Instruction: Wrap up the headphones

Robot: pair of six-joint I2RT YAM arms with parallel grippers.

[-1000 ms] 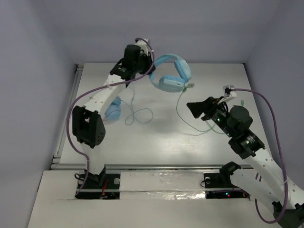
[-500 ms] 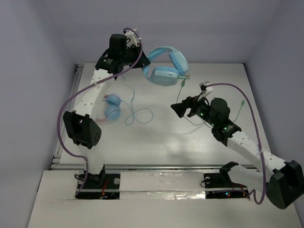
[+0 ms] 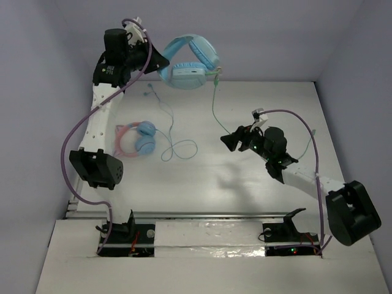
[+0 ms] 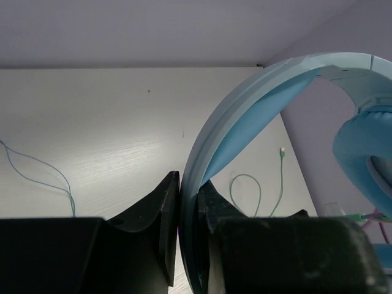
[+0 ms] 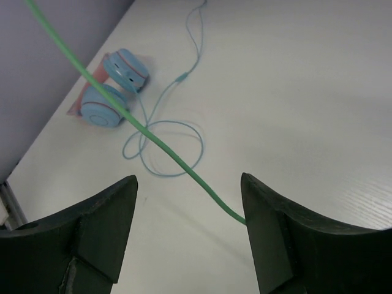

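The light-blue headphones [image 3: 187, 61] hang in the air at the back left, held by the headband [image 4: 257, 98]. My left gripper [image 3: 156, 61] is shut on that headband [image 4: 188, 184]; one earcup [image 4: 361, 147] shows at the right. The thin green cable [image 3: 213, 101] drops from the earcup toward my right gripper [image 3: 229, 142]. In the right wrist view the cable [image 5: 177, 160] runs slanting between the open fingers of the right gripper [image 5: 188, 177] and passes behind the right finger. More of the cable lies looped on the table [image 4: 257, 190].
Smaller pink-banded headphones with blue earcups [image 3: 138, 138] lie on the table at the left, also in the right wrist view [image 5: 113, 92]. Their thin blue cable [image 3: 177, 147] coils beside them [image 5: 165, 147]. Purple walls enclose the white table [image 3: 275, 98].
My left arm has carried the headphones up and to the left. My right gripper has swung left toward the middle, and the green cable now hangs straighter down to it.
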